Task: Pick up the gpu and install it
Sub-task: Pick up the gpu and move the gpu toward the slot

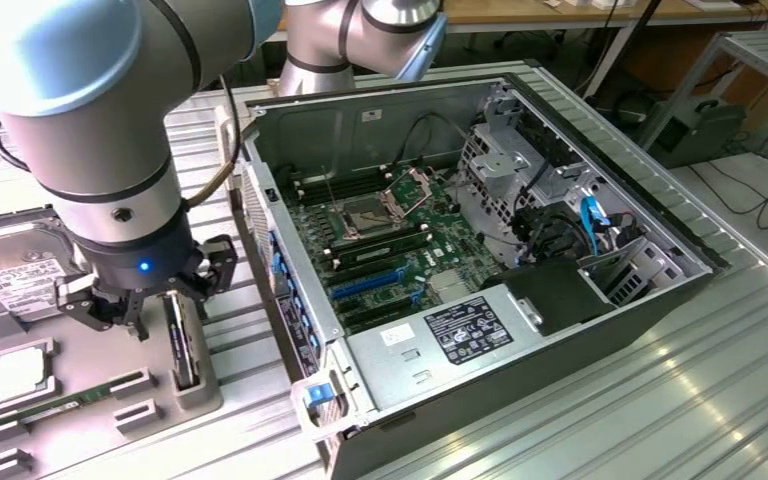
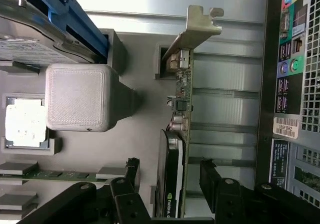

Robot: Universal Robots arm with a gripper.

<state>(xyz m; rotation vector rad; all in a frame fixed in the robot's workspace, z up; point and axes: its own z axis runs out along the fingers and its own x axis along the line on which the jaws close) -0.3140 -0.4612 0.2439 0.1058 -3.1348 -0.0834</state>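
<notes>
Pincer: the pincer (image 2: 170,170) is spread wide and holds nothing. In the wrist view its black fingers (image 2: 132,170) stand one on each side of the gpu, with a gap showing on both sides.
Arm: in the exterior view the grey arm comes down at the exterior view's left, with the pincer (image 1: 144,305) low over the parts tray.
Gpu: the gpu (image 2: 179,108) stands on its long edge in a slot of the grey parts tray (image 2: 142,134). Its green board edge faces up, the black shroud lies between the fingers, and the silver bracket is at the end away from the pincer. In the exterior view the gpu (image 1: 181,345) sits along the side of the tray (image 1: 124,360) nearest the computer case.
Other parts in the tray: a hard drive (image 1: 24,275) with a white label, a square processor (image 1: 17,370) and a narrow green memory stick (image 1: 57,405), all apart from the gpu.
Computer case: the case (image 1: 651,215) lies on its side, open, just beside the tray. Its motherboard (image 1: 398,235) faces up, and blue expansion slots (image 1: 364,285) are bare.
Surface: ribbed metal surface (image 1: 651,400) under both tray and case.
</notes>
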